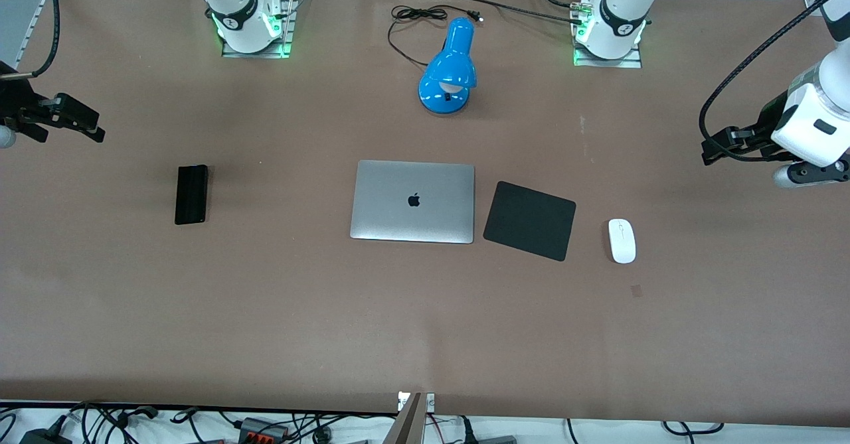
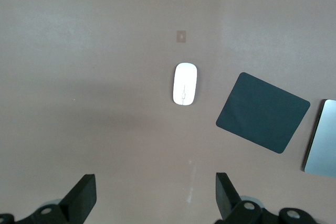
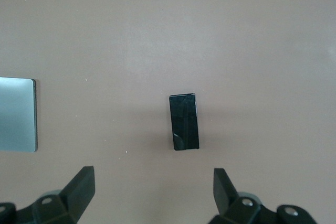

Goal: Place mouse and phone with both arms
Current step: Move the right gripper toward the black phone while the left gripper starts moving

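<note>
The white mouse [image 1: 622,240] lies on the brown table beside the black square pad, toward the left arm's end; it also shows in the left wrist view [image 2: 185,84]. The black phone [image 1: 191,194] lies flat toward the right arm's end, and also shows in the right wrist view [image 3: 184,121]. My left gripper [image 1: 714,148] hangs open and empty over bare table at its end, apart from the mouse; it shows in its own view [image 2: 156,198]. My right gripper [image 1: 89,122] hangs open and empty over bare table at its end, apart from the phone; it shows in its own view [image 3: 154,192].
A closed silver laptop [image 1: 413,201] lies mid-table, with a matte black square pad [image 1: 530,220] between it and the mouse. A blue desk lamp [image 1: 450,69] with a black cord stands farther from the front camera, between the arm bases.
</note>
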`<state>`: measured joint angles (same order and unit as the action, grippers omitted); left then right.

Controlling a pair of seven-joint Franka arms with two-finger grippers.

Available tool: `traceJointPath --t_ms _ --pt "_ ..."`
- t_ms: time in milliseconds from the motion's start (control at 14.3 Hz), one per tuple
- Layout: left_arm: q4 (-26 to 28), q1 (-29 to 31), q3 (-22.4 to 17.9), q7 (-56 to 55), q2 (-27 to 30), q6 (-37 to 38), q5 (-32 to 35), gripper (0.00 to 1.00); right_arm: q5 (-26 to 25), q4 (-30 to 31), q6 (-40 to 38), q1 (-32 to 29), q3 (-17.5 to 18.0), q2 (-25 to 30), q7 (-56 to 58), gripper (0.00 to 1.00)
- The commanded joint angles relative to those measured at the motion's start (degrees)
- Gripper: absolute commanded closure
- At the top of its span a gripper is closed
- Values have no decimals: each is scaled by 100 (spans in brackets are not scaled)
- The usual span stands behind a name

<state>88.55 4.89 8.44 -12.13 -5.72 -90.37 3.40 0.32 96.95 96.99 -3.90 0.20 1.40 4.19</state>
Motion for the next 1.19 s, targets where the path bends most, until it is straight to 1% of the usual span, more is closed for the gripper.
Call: traceJointPath --t_ms 0,350,840,910,1050,1120 --pt "83 30 18 18 106 28 -15 0 -23 166 4 -93 94 203 -68 0" --pt "83 30 18 18 97 28 -15 0 -14 148 4 -84 103 176 -76 0" --pt "83 30 0 18 97 19 -15 0 -23 148 4 -67 103 -122 -68 0" --pt "83 39 0 18 97 19 -15 0 -66 157 12 -58 103 -192 -68 0" --pt "74 47 0 18 44 19 -15 0 -399 166 117 -40 111 -403 -77 0" --pt "74 56 -9 18 35 19 -15 0 -444 175 153 3 111 -526 -77 0"
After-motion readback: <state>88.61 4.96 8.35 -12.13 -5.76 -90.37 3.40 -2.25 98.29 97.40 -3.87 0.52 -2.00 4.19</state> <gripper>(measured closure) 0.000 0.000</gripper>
